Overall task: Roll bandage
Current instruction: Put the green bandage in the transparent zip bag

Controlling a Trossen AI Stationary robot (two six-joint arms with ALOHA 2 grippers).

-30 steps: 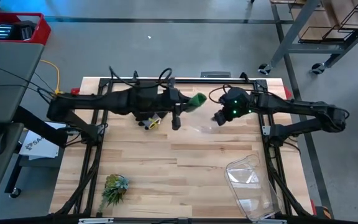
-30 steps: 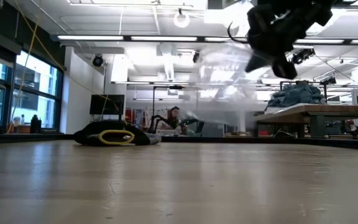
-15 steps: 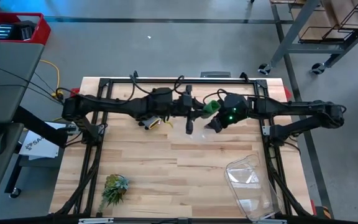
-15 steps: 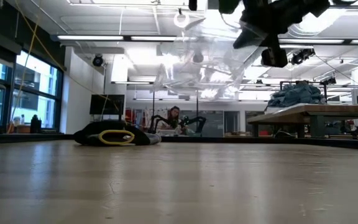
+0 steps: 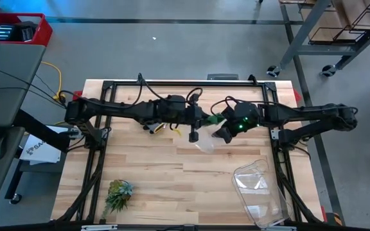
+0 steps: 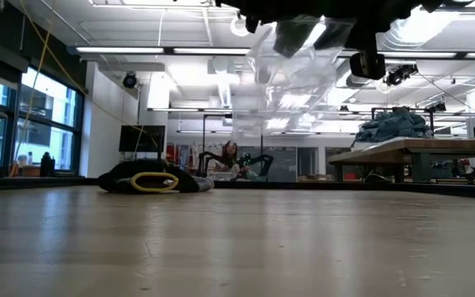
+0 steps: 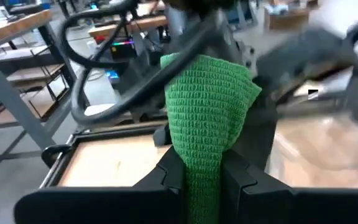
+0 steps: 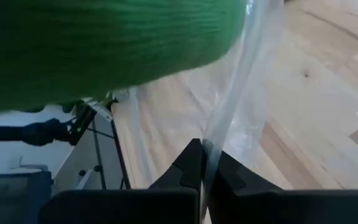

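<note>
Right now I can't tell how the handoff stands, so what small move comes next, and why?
Probably ease the left gripper, shut on the green bandage, toward the clear plastic bag that the right gripper pinches shut above the table; the two meet mid-air.

left arm (image 5: 127,109): matte black, long jointed links, loose black cables looping above | right arm (image 5: 300,115): same black build, green indicator light glowing on its wrist housing | left gripper (image 7: 202,177): two blocky black fingers with stepped inner edges | right gripper (image 8: 205,168): matching dark angular fingers
</note>
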